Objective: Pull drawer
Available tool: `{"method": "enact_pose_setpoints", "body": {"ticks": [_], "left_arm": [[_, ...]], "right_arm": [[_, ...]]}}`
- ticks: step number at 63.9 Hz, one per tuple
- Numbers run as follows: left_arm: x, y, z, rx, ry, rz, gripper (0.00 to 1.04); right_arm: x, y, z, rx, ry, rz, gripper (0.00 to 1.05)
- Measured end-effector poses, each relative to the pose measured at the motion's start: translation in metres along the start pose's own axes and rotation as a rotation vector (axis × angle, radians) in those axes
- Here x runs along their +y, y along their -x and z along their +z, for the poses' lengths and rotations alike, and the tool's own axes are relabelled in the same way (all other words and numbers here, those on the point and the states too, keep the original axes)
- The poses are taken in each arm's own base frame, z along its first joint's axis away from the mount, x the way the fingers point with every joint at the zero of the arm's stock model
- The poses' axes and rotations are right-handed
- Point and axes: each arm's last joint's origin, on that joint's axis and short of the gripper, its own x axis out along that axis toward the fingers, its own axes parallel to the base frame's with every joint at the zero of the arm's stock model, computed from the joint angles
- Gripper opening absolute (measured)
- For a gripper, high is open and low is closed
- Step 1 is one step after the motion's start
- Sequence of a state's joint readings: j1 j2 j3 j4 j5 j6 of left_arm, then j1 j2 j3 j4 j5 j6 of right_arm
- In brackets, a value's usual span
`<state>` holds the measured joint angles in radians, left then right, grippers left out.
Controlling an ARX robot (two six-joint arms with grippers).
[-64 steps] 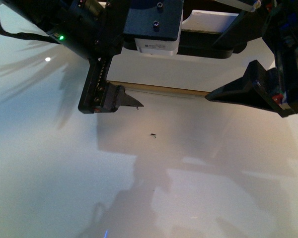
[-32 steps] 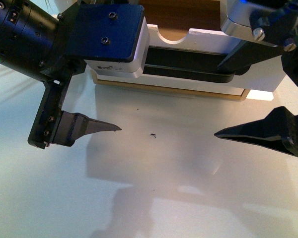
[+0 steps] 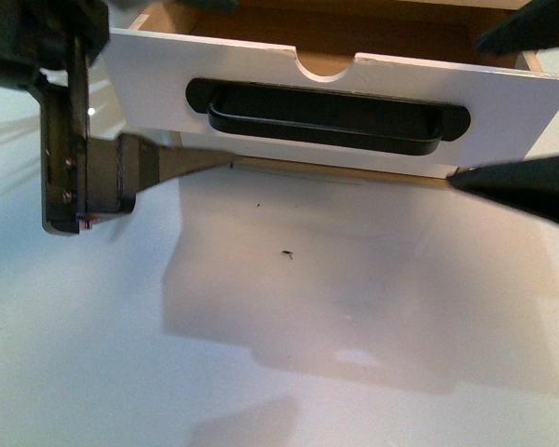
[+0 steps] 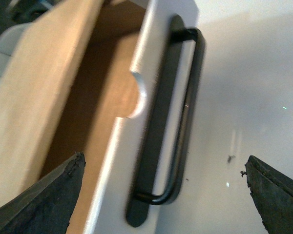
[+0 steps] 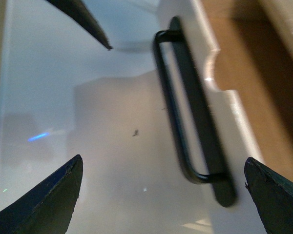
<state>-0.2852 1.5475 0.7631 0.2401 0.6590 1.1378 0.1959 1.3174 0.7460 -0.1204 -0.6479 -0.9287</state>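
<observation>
Drawer (image 3: 512, 102) sits open across the white table (image 3: 261, 354), wood interior showing. Left gripper (image 4: 163, 163) and right gripper (image 5: 163, 163) both spread wide, neither on the handle (image 3: 326, 119). Pull looks done or nearly.

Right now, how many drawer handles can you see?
1: the black bar handle sits in the oval recess of the drawer front, near its notch. Others may lie outside the frame.
</observation>
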Motion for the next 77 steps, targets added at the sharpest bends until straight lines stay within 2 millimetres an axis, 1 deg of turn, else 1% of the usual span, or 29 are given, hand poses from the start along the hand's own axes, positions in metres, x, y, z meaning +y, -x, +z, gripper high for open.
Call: {"method": "enact_pose_setpoints", "body": {"ticks": [2, 8, 11, 16, 18, 22, 25, 29, 36, 43, 47, 56, 57, 59, 61, 62, 67, 68, 72, 77], "left_arm": [[0.000, 0.006, 0.003, -0.010, 0.013, 0.044, 0.97], [-0.002, 0.030, 0.007, -0.022, 0.064, 0.221, 0.97], [-0.006, 0.042, 0.008, -0.020, 0.105, 0.308, 0.97], [-0.014, 0.061, 0.010, -0.036, 0.173, 0.407, 0.97], [-0.020, 0.072, 0.011, -0.032, 0.232, 0.468, 0.97], [-0.031, 0.088, 0.012, -0.033, 0.338, 0.547, 0.97], [-0.042, 0.104, 0.010, -0.019, 0.447, 0.624, 0.97], [-0.054, 0.121, 0.006, -0.010, 0.577, 0.721, 0.97], [-0.072, 0.144, -0.004, 0.023, 0.781, 0.872, 0.97], [-0.091, 0.154, -0.011, 0.068, 0.943, 0.984, 0.97], [-0.100, 0.156, -0.009, 0.060, 1.023, 1.018, 0.97], [-0.102, 0.157, -0.006, 0.022, 1.049, 1.029, 0.97], [-0.102, 0.156, -0.006, 0.023, 1.049, 1.031, 0.97], [-0.102, 0.155, -0.005, 0.031, 1.019, 1.078, 0.93], [-0.105, 0.153, -0.003, 0.021, 0.981, 1.108, 0.86], [-0.105, 0.153, -0.002, 0.024, 0.974, 1.119, 0.84], [-0.110, 0.151, 0.001, 0.013, 0.941, 1.112, 0.68], [-0.110, 0.151, 0.001, 0.015, 0.939, 1.114, 0.66], [-0.115, 0.152, 0.000, 0.025, 0.934, 1.120, 0.48], [-0.119, 0.153, 0.001, 0.025, 0.931, 1.120, 0.31]], "right_arm": [[-0.001, 0.006, -0.001, -0.022, -0.015, -0.044, 0.96], [-0.003, 0.027, -0.004, -0.102, -0.072, -0.249, 0.96], [-0.004, 0.038, -0.006, -0.131, -0.100, -0.371, 0.96], [-0.001, 0.054, -0.006, -0.186, -0.160, -0.512, 0.96], [0.003, 0.062, -0.006, -0.211, -0.188, -0.591, 0.96], [0.011, 0.074, -0.008, -0.248, -0.256, -0.682, 0.96], [0.021, 0.083, -0.011, -0.264, -0.338, -0.758, 0.96], [0.034, 0.090, -0.017, -0.280, -0.419, -0.832, 0.96], [0.054, 0.096, -0.028, -0.293, -0.541, -0.923, 0.96], [0.073, 0.100, -0.037, -0.298, -0.640, -1.003, 0.96], [0.078, 0.102, -0.038, -0.315, -0.661, -1.034, 0.96], [0.078, 0.103, -0.037, -0.329, -0.677, -1.037, 0.96], [0.079, 0.102, -0.037, -0.318, -0.683, -1.043, 0.94], [0.080, 0.101, -0.038, -0.288, -0.694, -1.060, 0.89], [0.083, 0.100, -0.039, -0.272, -0.698, -1.055, 0.82], [0.084, 0.099, -0.040, -0.270, -0.697, -1.054, 0.80], [0.089, 0.098, -0.043, -0.266, -0.689, -1.053, 0.65], [0.090, 0.098, -0.043, -0.266, -0.689, -1.054, 0.63], [0.096, 0.097, -0.047, -0.265, -0.686, -1.059, 0.45], [0.101, 0.096, -0.051, -0.261, -0.688, -1.057, 0.27]]}}
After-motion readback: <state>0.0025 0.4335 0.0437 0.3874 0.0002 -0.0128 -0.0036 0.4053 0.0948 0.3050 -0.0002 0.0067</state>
